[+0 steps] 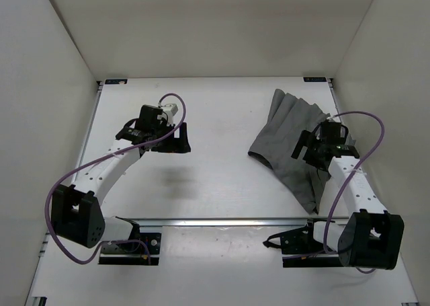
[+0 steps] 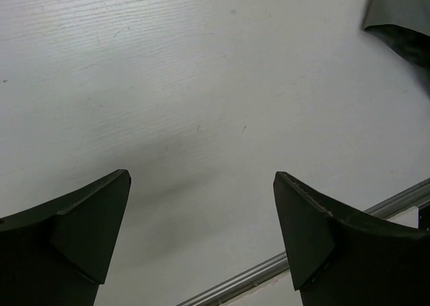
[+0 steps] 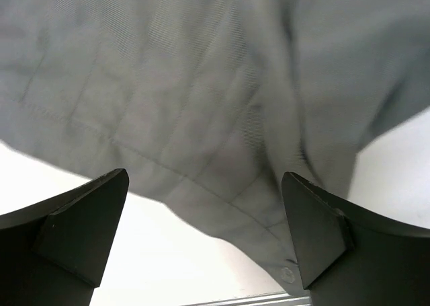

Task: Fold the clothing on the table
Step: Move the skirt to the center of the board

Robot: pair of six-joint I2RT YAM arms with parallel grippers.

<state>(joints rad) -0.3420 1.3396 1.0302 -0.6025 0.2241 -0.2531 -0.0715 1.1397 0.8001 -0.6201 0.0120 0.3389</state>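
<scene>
The grey clothing point(image 1: 285, 141) lies crumpled on the right half of the white table point(image 1: 222, 124), with pleats fanning toward the back. My right gripper point(image 1: 322, 148) hovers over its right part, jaws open; in the right wrist view the fabric point(image 3: 201, 84) fills the space ahead of the fingertips point(image 3: 87, 218), with a hemmed edge and a small button point(image 3: 287, 274) near the right finger. My left gripper point(image 1: 158, 128) is over bare table on the left, open and holding nothing point(image 2: 201, 185). A corner of the clothing point(image 2: 403, 23) shows at the top right of the left wrist view.
White walls enclose the table on three sides. A metal rail point(image 1: 222, 220) runs across the near side in front of the arm bases, also visible as a rail point(image 2: 302, 255) below the left gripper. Purple cables point(image 1: 366, 144) loop off both arms.
</scene>
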